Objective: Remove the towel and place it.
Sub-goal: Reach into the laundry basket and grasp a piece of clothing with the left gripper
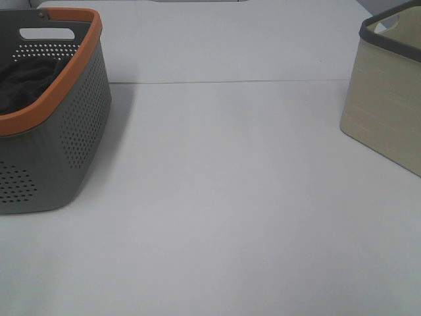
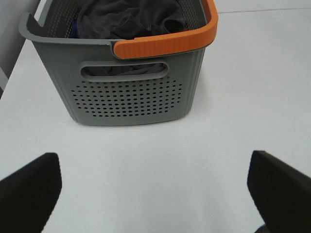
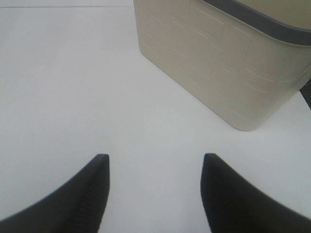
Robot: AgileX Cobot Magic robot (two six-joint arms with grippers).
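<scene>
The dark charcoal towel [image 1: 25, 82] lies crumpled inside the grey perforated basket with the orange rim [image 1: 72, 131] at the left of the table. The left wrist view shows the towel [image 2: 131, 19] filling that basket [image 2: 131, 97]. My left gripper [image 2: 155, 182] is open and empty above the bare table, a short way from the basket's handle side. My right gripper [image 3: 155, 187] is open and empty over the table, a short way from the beige basket [image 3: 228, 63]. Neither gripper shows in the exterior high view.
The beige basket with a dark grey rim [image 1: 388, 99] stands at the right edge of the table. A seam [image 1: 230, 81] runs across the white table top between the two baskets. A bit of blue cloth [image 2: 74, 26] peeks beside the towel.
</scene>
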